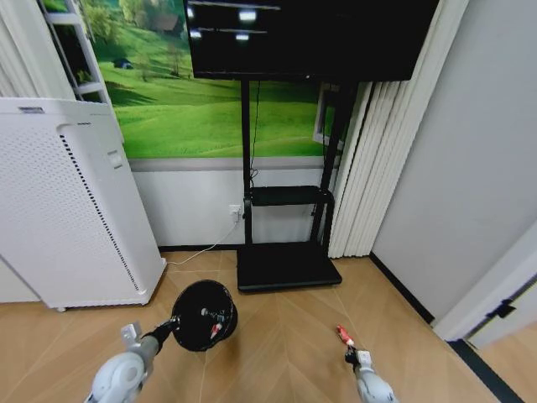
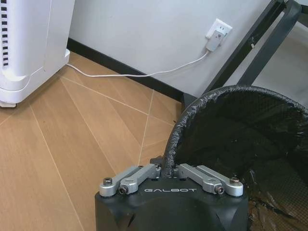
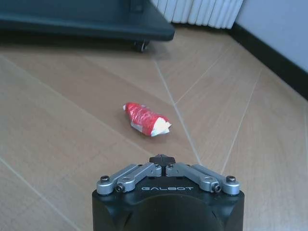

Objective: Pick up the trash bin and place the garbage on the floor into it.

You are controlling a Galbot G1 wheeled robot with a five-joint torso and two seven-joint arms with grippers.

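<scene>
- The tall white perforated box-shaped appliance [image 1: 71,201] is standing at my far left against the wall, apart from the work.
- My left hand [image 2: 169,169] is gripping the small round black wire-mesh trash bin [image 1: 204,315], fingers pressed together on its bag-lined rim. I am holding the bin tipped with its mouth facing up toward my head camera, low over the light tan wood-look floor [image 1: 285,336], just in front of the black stand base [image 1: 285,264].
- Inside the bin I am seeing small bits of litter [image 1: 216,323], white and red; I judge that part of the garbage is already in, though I cannot tell how many pieces.
- Further right, a small red-and-white crumpled wrapper [image 3: 146,119] is lying on the floor, near the tip of my right hand [image 3: 162,161].
- My right hand is hovering low over the floor with its fingers drawn together on nothing, not touching the wrapper.
- So the bin is picked up; this wrapper is still left to collect, as I judge it.
</scene>
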